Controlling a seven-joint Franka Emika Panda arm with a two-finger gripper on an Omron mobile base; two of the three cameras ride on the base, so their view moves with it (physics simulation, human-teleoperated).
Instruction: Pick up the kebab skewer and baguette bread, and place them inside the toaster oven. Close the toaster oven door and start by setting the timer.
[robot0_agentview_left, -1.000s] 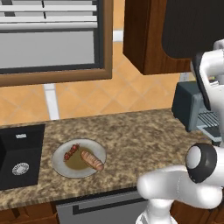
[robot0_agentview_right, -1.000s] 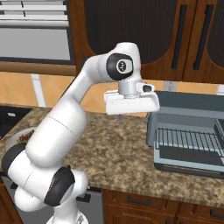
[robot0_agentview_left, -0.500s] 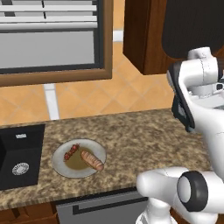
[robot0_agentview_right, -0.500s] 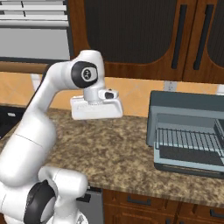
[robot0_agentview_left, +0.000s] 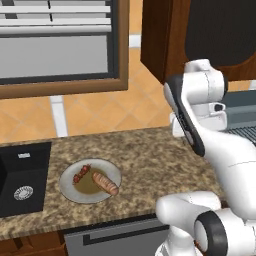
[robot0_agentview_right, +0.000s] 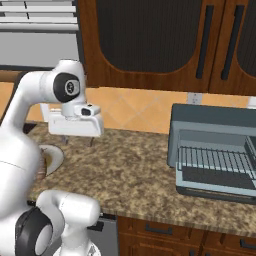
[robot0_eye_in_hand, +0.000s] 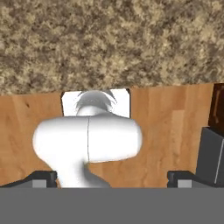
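Note:
On a grey plate (robot0_agentview_left: 70, 192) at the counter's left lie the kebab skewer (robot0_agentview_left: 81, 175), a short stick of dark red chunks, and beside it the orange-tan baguette bread (robot0_agentview_left: 105, 183). The blue-grey toaster oven (robot0_agentview_right: 210, 122) stands at the right, its door (robot0_agentview_right: 215, 192) folded down and its wire rack (robot0_agentview_right: 215, 161) showing. My gripper (robot0_agentview_right: 78, 141) hangs over the counter's middle, between the plate and the oven, pointing down. Its fingertips (robot0_eye_in_hand: 41, 177) stand wide apart in the hand view, open with nothing between them.
A black sink (robot0_agentview_left: 22, 177) is set into the counter left of the plate. A window (robot0_agentview_left: 55, 45) and dark wooden wall cabinets (robot0_agentview_right: 150, 45) rise behind the granite counter (robot0_agentview_right: 130, 170). My arm hides part of the plate (robot0_agentview_right: 54, 156) in the right base view.
The arm has swung left, away from the toaster oven and across the counter toward the plate. The jaws have stayed open. Plate, food and oven have not moved.

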